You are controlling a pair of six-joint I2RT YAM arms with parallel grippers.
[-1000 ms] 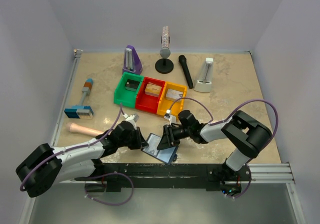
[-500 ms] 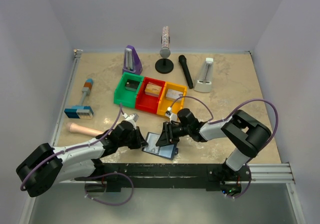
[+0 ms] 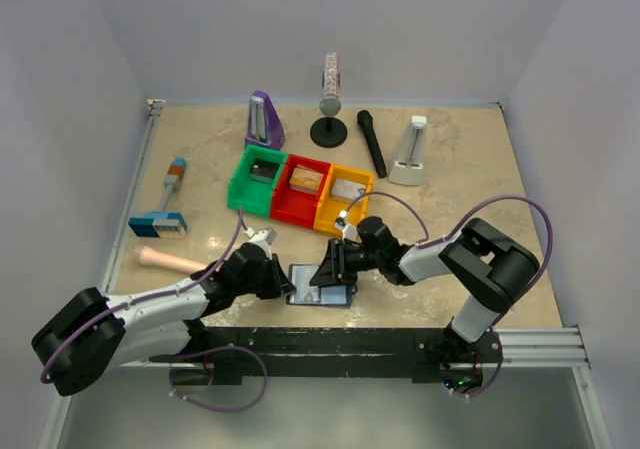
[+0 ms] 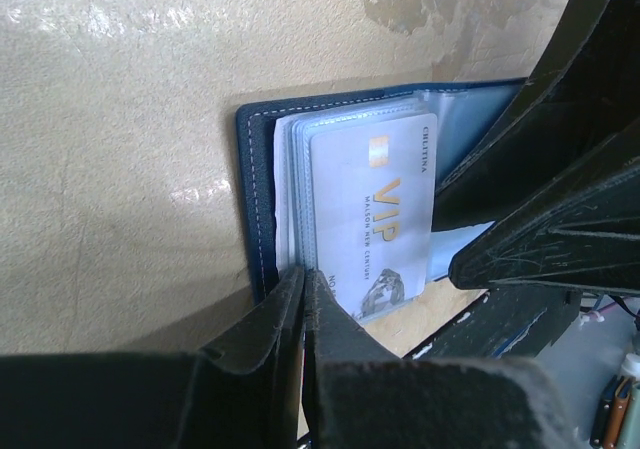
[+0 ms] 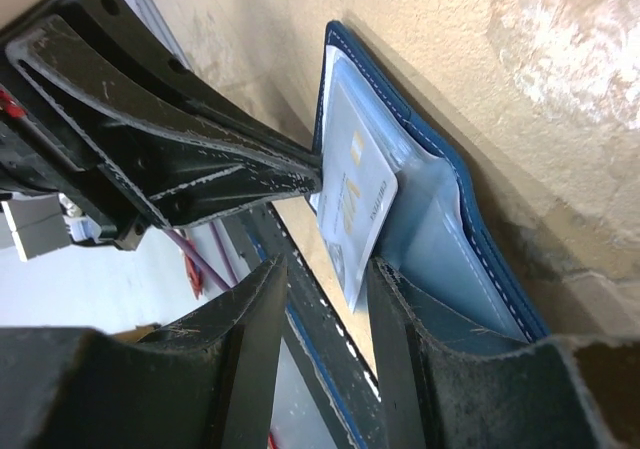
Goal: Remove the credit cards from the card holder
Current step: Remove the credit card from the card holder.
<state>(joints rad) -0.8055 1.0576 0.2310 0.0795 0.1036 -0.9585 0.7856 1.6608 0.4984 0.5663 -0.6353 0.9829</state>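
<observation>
The card holder (image 3: 322,291) is a navy bifold wallet lying open near the table's front edge. It also shows in the left wrist view (image 4: 258,189) and the right wrist view (image 5: 440,184). A pale grey credit card (image 4: 375,219) marked VIP sticks partway out of its clear sleeves, and also shows in the right wrist view (image 5: 355,194). My left gripper (image 3: 288,285) (image 4: 303,274) is shut on the wallet's left edge by the sleeves. My right gripper (image 3: 322,274) (image 5: 325,269) is open, one finger on the lining, the card's free corner at its gap. The amber and dark cards are hidden.
Green (image 3: 258,174), red (image 3: 303,184) and yellow (image 3: 345,194) bins stand just behind the wallet. A blue-and-white block (image 3: 157,225) and a beige cylinder (image 3: 170,259) lie at the left. Metronomes (image 3: 263,121) (image 3: 410,151) and a black microphone (image 3: 372,141) are further back.
The wallet has gone from lying askew to lying squarer. The right gripper has shifted slightly back over it. The left gripper keeps its hold.
</observation>
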